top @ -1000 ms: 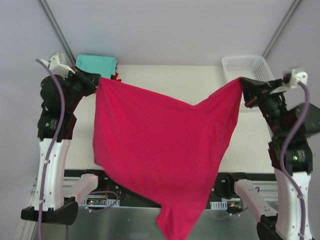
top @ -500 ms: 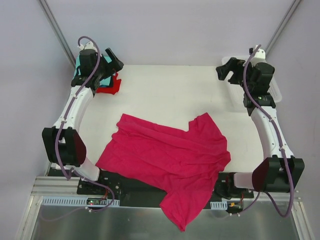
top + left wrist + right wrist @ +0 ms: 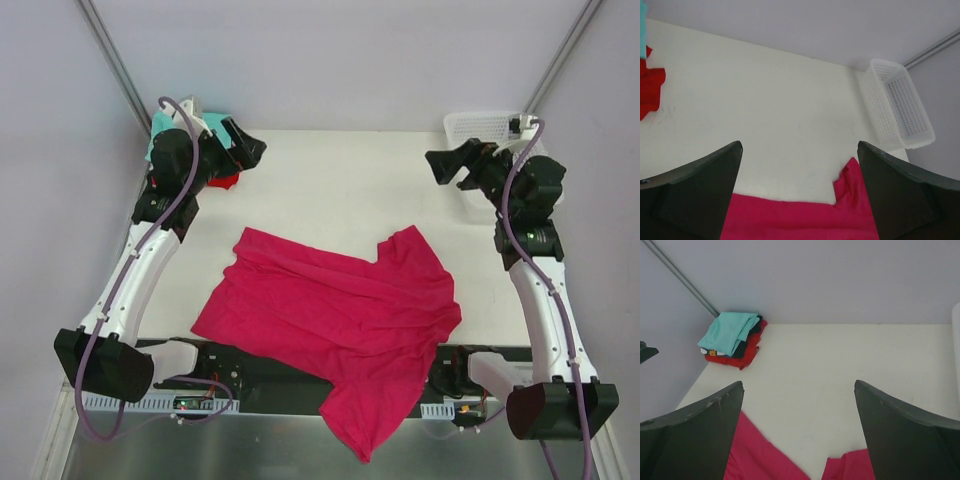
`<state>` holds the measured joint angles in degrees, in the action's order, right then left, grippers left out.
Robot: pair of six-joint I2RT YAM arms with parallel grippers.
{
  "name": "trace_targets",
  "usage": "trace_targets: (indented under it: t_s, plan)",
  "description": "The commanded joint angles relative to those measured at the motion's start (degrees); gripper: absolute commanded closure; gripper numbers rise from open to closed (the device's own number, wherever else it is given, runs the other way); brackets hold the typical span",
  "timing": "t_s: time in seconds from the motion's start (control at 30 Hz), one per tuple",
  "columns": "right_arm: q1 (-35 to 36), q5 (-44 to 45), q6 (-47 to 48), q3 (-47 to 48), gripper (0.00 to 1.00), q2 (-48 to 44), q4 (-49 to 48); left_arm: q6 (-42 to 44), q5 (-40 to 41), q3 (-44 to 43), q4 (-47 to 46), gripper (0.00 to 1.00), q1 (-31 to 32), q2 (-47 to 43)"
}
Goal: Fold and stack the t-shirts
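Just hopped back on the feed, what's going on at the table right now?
The large magenta-pink t-shirt lies unfolded and rumpled on the white table, its lower end reaching past the near edge. Neither arm holds it: the left gripper and right gripper are both open, up over the far corners. A stack of folded shirts, teal on top of red and dark ones, sits in the far left corner. The white plastic mesh basket is at the far right. Folding has not begun.

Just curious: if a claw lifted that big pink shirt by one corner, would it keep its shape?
Probably flops: the pink shirt lies rumpled, one end drooping over the table's near edge. Pushed, it would likely bunch up rather than slide whole.
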<state>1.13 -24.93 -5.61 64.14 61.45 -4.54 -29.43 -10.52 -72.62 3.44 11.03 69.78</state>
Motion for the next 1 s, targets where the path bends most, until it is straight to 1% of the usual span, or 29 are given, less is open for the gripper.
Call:
trace_targets:
  t_s: [0.0,0.13,0.2,0.23,0.3,0.33,0.5,0.57,0.77,0.97]
  plan:
    - [0.46,-2.14,-3.27,-5.76,0.04,-2.04,2.16,-1.59,-4.06,6.51,0.78,0.01,-0.13,0.09]
    - [0.28,-0.83,-4.94,-8.94,0.04,0.15,3.83,-1.77,-3.54,9.33,1.22,0.01,-0.22,2.64]
    - [-0.07,0.23,-5.03,-8.68,0.04,4.26,6.46,-1.6,-3.36,9.51,1.13,0.01,-0.22,5.8]
    - [-0.33,0.67,-5.2,-8.59,0.04,5.51,6.82,-1.77,-3.45,9.25,1.21,0.03,-0.3,6.94]
    - [-0.77,0.76,-5.55,-8.42,0.04,8.58,7.96,-2.3,-3.8,8.46,1.39,0.1,-0.57,10.63]
    - [-0.69,1.11,-5.73,-8.24,0.04,11.3,7.96,-2.56,-3.98,8.2,1.39,0.12,-0.57,11.77]
    - [-0.95,1.55,-5.03,-5.78,0.04,18.43,12.96,-5.81,-6.35,6.79,1.3,0.24,-1.62,18.63]
    - [-0.95,2.16,-4.33,-5.6,0.04,20.71,14.54,-6.86,-7.31,6.53,1.3,0.26,-1.89,20.56]
    - [-0.95,5.32,-2.22,-4.2,0.04,24.68,19.47,-7.75,-6.53,6.7,1.21,0.33,-2.06,23.82]
    - [-0.77,11.03,0.51,-2.79,0.04,26.26,24.74,-7.22,-2.76,7.93,2.7,0.34,-2.24,25.32]
